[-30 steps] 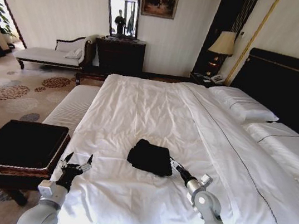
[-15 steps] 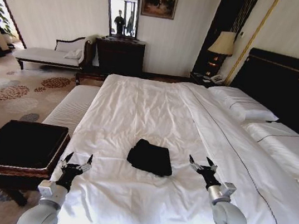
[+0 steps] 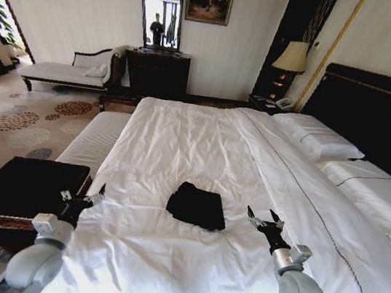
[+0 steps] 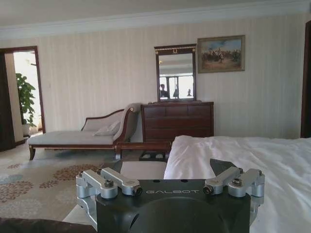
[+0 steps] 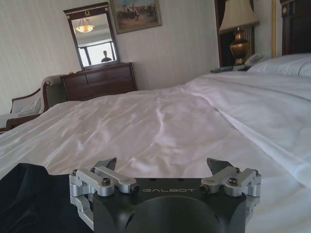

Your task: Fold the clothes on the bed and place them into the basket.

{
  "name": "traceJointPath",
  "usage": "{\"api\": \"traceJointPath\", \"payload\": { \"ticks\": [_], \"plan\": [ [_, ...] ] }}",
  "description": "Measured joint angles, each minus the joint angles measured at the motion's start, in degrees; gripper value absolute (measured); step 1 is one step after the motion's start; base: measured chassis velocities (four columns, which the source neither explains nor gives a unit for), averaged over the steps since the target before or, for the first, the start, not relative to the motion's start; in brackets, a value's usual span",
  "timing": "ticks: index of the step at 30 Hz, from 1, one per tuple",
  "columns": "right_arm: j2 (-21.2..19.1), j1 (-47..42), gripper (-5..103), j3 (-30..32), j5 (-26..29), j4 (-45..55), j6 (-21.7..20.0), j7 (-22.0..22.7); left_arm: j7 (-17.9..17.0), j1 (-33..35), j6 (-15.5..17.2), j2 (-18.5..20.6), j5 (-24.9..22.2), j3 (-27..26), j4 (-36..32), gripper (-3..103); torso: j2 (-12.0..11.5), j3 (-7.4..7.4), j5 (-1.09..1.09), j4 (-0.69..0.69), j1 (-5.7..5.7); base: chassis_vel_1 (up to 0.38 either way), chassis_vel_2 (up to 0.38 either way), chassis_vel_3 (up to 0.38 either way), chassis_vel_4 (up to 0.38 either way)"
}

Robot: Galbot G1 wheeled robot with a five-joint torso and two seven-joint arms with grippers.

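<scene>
The black short-sleeved T-shirt (image 3: 197, 206) lies folded into a compact, soft-edged rectangle on the white duvet of the very large bed (image 3: 201, 155), near the foot end and roughly midway across it. The duvet's cotton surface is creased in shallow ridges around the garment; a thin dark piping line runs across the bed's width alongside the plump white pillows (image 3: 317, 137) stacked against the tall black headboard with gold trim (image 3: 384, 116).

The right gripper (image 3: 265, 217) hovers just over the duvet, beside the shirt's edge but apart from it, its jaws released and spread with nothing between them. In the right wrist view the gripper (image 5: 163, 165) shows brushed-metal linkages on a matt black body, with the dark fabric (image 5: 29, 194) lying off to one side of it.

The left gripper (image 3: 83, 197) hangs at the bed's left edge, over the gap between mattress and basket, well apart from the shirt; its jaws are likewise released and hold nothing.

The shallow rectangular brown woven wicker basket (image 3: 27, 188), topped with smooth black fabric, stands on a dark wooden bench just beside the bed, next to a long white-cushioned bench (image 3: 97, 139).
</scene>
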Motion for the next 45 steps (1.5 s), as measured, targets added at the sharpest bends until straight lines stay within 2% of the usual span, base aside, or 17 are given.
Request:
{"api": "traceJointPath", "payload": {
  "ticks": [2, 3, 6, 11, 19, 20, 24, 25, 28, 30, 32, 33, 36, 39, 40, 44, 45],
  "plan": [
    [0.1, 0.67, 100, -1.03, 4.36, -0.94, -2.27, 1.18, -0.12, -0.3, 0.23, 0.24, -0.4, -0.37, 0.12, 100, 0.0, 0.0, -0.07, 0.01, 0.0, 0.0, 0.0, 0.0, 0.0],
    [0.1, 0.67, 100, -1.03, 4.36, -0.94, -2.27, 1.18, -0.12, -0.3, 0.23, 0.24, -0.4, -0.37, 0.12, 100, 0.0, 0.0, -0.07, 0.01, 0.0, 0.0, 0.0, 0.0, 0.0],
    [0.52, 2.58, 100, -2.53, 9.78, -2.88, -4.65, 2.74, -0.15, -0.36, 0.29, 0.3, -0.5, -0.43, 0.13, 100, 0.0, 0.0, -0.02, 0.04, -0.01, 0.0, 0.0, 0.0, 0.0],
    [-0.11, 3.35, 100, -2.84, 10.85, -3.56, -5.05, 2.76, -0.23, -0.85, 0.44, 0.54, -0.8, 0.35, 0.38, 100, 0.0, 0.0, -0.02, 0.02, 0.0, 0.0, 0.0, 0.0, 0.0],
    [-1.05, 4.06, 100, -2.91, 6.28, -3.99, -3.17, 1.05, 2.04, -2.98, 1.23, 0.99, -0.28, 13.04, 2.71, 100, 0.0, 0.0, -0.03, 0.01, 0.0, 0.0, 0.0, 0.0, 0.0],
    [-1.05, 4.06, 100, -2.91, 6.28, -3.99, -3.17, 1.05, 2.04, -2.98, 1.23, 0.99, -0.28, 13.04, 2.71, 100, 0.0, 0.0, -0.03, 0.01, 0.0, 0.0, 0.0, 0.0, 0.0],
    [-0.57, 4.15, 100, -3.75, 4.95, -3.99, -3.03, 0.96, 3.33, -4.22, 1.68, 1.25, 0.15, 20.32, 4.01, 100, 0.0, -0.01, -0.01, 0.02, -0.01, 0.0, 0.0, 0.0, 0.0],
    [-0.57, 4.15, 100, -3.75, 4.95, -3.99, -3.03, 0.96, 3.33, -4.22, 1.68, 1.25, 0.15, 20.32, 4.01, 100, 0.0, -0.01, -0.01, 0.02, -0.01, 0.0, 0.0, 0.0, 0.0],
    [-0.46, 3.73, 100, -3.53, 4.81, -4.05, -2.97, 0.96, 4.52, -5.31, 2.05, 1.51, 0.48, 26.83, 5.22, 100, 0.0, -0.01, -0.01, 0.01, -0.02, 0.0, 0.0, 0.0, 0.0],
    [-0.55, 3.6, 100, -3.26, 4.86, -4.05, -2.95, 0.94, 4.89, -5.55, 2.08, 1.71, 0.51, 27.88, 5.48, 100, 0.0, -0.01, -0.06, 0.02, -0.02, 0.0, 0.0, 0.0, 0.0],
    [-0.84, 3.53, 100, -2.88, 5.0, -4.01, -2.92, 0.88, 6.18, -6.61, 1.36, 3.05, 0.68, 30.76, 6.54, 100, 0.01, -0.01, 0.01, 0.0, -0.02, 0.0, 0.0, 0.0, 0.0],
    [-0.98, 3.53, 100, -2.78, 5.01, -4.01, -2.91, 0.87, 6.29, -6.8, 1.17, 3.36, 0.62, 31.37, 6.83, 100, 0.01, -0.01, -0.04, 0.01, -0.02, 0.0, 0.0, 0.0, 0.0],
    [-1.02, 3.63, 100, -2.82, 5.09, -4.01, -2.89, 0.82, 6.44, -7.05, 1.0, 3.46, 0.11, 31.78, 6.91, 100, 0.01, -0.01, -0.02, 0.02, -0.02, 0.0, 0.0, 0.0, 0.0],
    [-1.02, 3.89, 100, -3.34, 6.5, -3.8, -3.01, 0.74, 5.87, -7.35, 1.86, 2.79, -5.1, 32.24, 6.09, 100, 0.01, -0.01, -0.02, 0.03, -0.02, 0.0, 0.0, 0.0, 0.0],
    [-1.02, 3.89, 100, -3.34, 6.5, -3.8, -3.01, 0.74, 5.87, -7.35, 1.86, 2.79, -5.1, 32.24, 6.09, 100, 0.01, -0.01, -0.02, 0.03, -0.02, 0.0, 0.0, 0.0, 0.0],
    [-1.03, 4.11, 100, -3.74, 15.5, -3.08, -5.68, 0.96, 4.32, -8.57, 5.07, 2.16, -17.8, 32.65, 4.47, 100, 0.01, -0.01, -0.01, 0.02, -0.02, 0.0, 0.0, 0.0, 0.0],
    [-1.03, 4.11, 100, -3.74, 15.5, -3.08, -5.68, 0.96, 4.32, -8.57, 5.07, 2.16, -17.8, 32.65, 4.47, 100, 0.01, -0.01, -0.01, 0.02, -0.02, 0.0, 0.0, 0.0, 0.0]
  ]
}}
